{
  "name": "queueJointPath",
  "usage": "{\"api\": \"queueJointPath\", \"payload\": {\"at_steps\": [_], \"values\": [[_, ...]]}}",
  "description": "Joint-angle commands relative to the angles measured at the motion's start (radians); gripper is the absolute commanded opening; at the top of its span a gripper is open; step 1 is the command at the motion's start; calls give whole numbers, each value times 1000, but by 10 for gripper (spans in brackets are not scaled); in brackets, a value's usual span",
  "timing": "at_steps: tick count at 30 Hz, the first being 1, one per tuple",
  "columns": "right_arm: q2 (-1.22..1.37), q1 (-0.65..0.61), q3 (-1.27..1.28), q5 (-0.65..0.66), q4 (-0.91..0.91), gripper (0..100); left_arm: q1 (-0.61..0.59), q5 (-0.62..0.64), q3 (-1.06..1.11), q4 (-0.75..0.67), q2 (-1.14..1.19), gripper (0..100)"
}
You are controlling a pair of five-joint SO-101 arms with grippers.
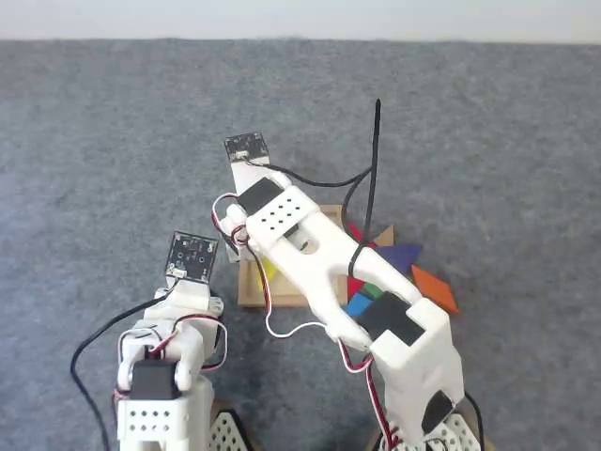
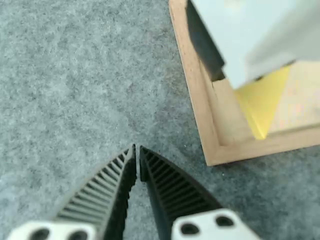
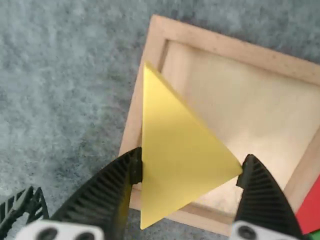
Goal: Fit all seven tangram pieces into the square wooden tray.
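A: Closest to the lens are the black ribbed fingers (image 3: 110, 195) of the right pincer (image 3: 191, 167). What sits between them?

B: A flat yellow triangular tangram piece (image 3: 176, 153). The fingers are spread fairly wide and clamp it from two sides, one on a straight edge and the other at a corner.

A: Where is it relative to the square wooden tray (image 3: 230, 42)?

B: It is over one corner of the tray. Part of it is above the pale floor, and one edge crosses the rim. In the left wrist view the yellow piece tilts down inside that corner. I cannot tell whether it touches the floor.

A: And the left pincer (image 2: 137, 150)?

B: Its fingers are drawn together with only a thin slit between the tips, and they hold nothing. It hangs over the grey carpeted tabletop (image 2: 75, 65), near the tray's outer wall but apart from it.

A: What does the high view show?

B: The white right arm (image 1: 310, 244) stretches across the tray and hides most of it. The white left arm (image 1: 160, 413) stands folded beside it. Other pieces cluster by the side of the tray away from the left arm. They are an orange piece (image 1: 435, 288) lying on the tabletop, a purple piece (image 1: 399, 258), a blue piece (image 1: 362, 303), a green piece (image 1: 373, 289) and a red piece (image 1: 355, 235).
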Motion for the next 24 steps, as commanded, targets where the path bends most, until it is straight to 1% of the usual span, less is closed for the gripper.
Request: {"api": "queueJointPath", "payload": {"at_steps": [1, 4, 11, 12, 14, 17, 19, 21, 24], "values": [[-7, -7, -58, -6, -16, 324, -6, 9, -12, 5, -18, 13], [-7, -7, -58, -8, -13, 389, -6, 8, -12, 5, -18, 13], [-18, -4, -58, -2, -16, 388, -3, 8, -12, 5, -18, 13], [-31, 8, -63, 17, -8, 388, -3, 8, -12, 5, -18, 13], [-111, 73, -91, 89, 38, 388, -3, 8, -12, 5, -18, 13], [-308, 239, -103, 130, 125, 378, -3, 8, -12, 5, -18, 13], [-455, 348, -92, 175, 174, 325, -3, 8, -12, 5, -18, 13], [-593, 426, -26, 247, 182, 239, -3, 8, -12, 5, -18, 13], [-742, 458, 161, 408, 139, 99, -3, 8, -12, 5, -18, 13]]}}
